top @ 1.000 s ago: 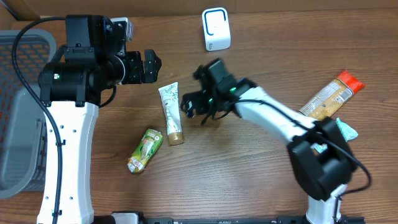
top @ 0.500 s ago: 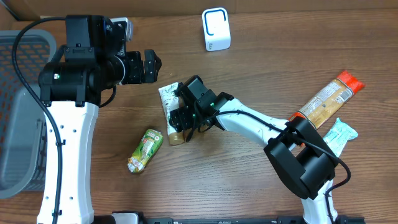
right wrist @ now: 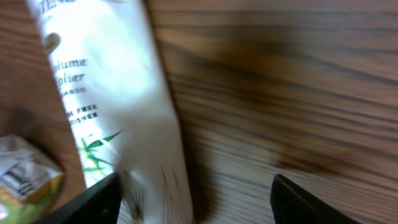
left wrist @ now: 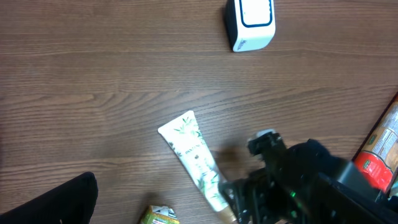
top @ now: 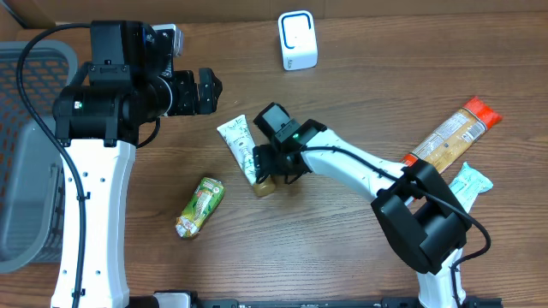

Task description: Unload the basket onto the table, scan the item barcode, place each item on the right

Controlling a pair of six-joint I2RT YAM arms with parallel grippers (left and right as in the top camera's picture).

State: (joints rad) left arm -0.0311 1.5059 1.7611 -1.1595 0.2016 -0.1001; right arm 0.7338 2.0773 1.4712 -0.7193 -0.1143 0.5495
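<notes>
A white tube (top: pixel 242 144) with green leaf print and a gold cap lies on the wood table, also in the left wrist view (left wrist: pixel 193 152). My right gripper (top: pixel 267 168) is low over the tube's cap end. In the right wrist view the tube (right wrist: pixel 118 118) lies against the left finger (right wrist: pixel 93 202), while bare wood separates it from the right finger (right wrist: pixel 305 199). The jaws stand apart, open around it (right wrist: pixel 196 190). The white scanner (top: pixel 297 40) stands at the back. My left gripper (top: pixel 199 91) hovers open, up and left of the tube.
A green pouch (top: pixel 199 205) lies left of the tube's cap. An orange snack pack (top: pixel 454 130) and a teal packet (top: pixel 471 181) lie at the right. A grey basket (top: pixel 17 154) stands at the far left edge.
My right gripper came left from the table's middle onto the tube and its jaws narrowed somewhat. The tube's cap end swung to the right. The left arm has not moved.
</notes>
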